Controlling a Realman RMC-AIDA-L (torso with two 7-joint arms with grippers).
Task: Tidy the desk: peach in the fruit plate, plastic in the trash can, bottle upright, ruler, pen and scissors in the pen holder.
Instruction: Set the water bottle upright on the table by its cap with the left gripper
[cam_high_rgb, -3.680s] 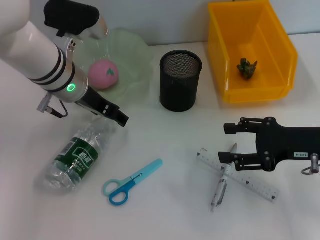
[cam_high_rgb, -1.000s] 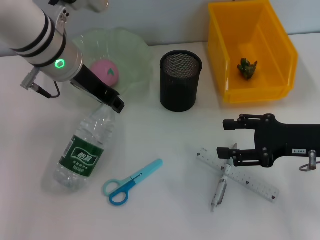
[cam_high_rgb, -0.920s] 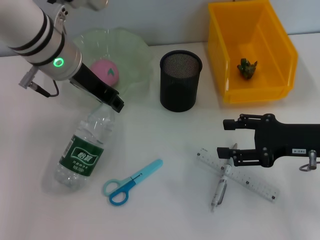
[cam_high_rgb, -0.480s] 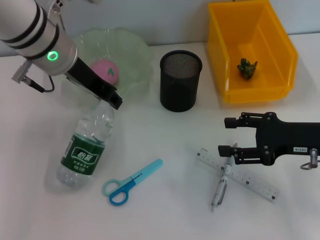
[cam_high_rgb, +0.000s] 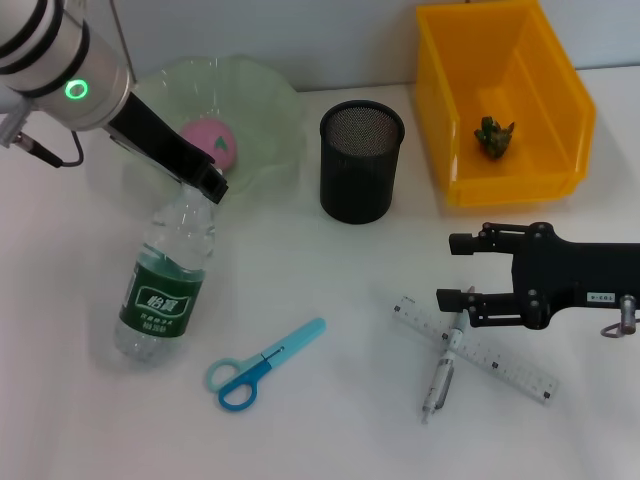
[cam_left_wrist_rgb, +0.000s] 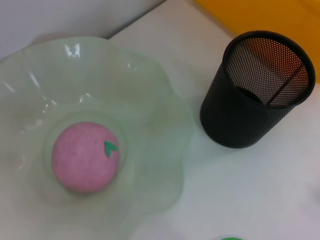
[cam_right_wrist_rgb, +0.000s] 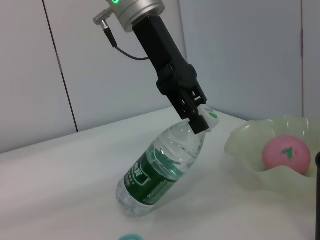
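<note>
Standing the clear plastic water bottle with the green label (cam_high_rgb: 165, 280) upright looks like the step in hand. The left hand (cam_high_rgb: 208, 188) is clamped on the bottle's cap end, neck lifted and base on the white counter (cam_high_rgb: 330, 420), so it sits tilted, just in front of the pale green wavy-edged glass fruit plate (cam_high_rgb: 265, 110). The round pink peach (cam_high_rgb: 210, 143) is already in that plate, and a crumpled green bit of plastic (cam_high_rgb: 493, 136) lies in the yellow plastic bin (cam_high_rgb: 560, 100) off to the far side, so those two look done.

Next move, I'd guess: swing the neck up over the base until the bottle's vertical, then let go gently so it doesn't tip toward the plate.

The right hand (cam_high_rgb: 458, 271) hovers with fingers apart, well away from the plate, right over the clear plastic ruler (cam_high_rgb: 500, 362) and silver pen (cam_high_rgb: 440, 375). The blue-handled scissors (cam_high_rgb: 262, 362) lie beside the bottle, and the black mesh pen holder (cam_high_rgb: 361, 160) beside the plate has nothing in it.
</note>
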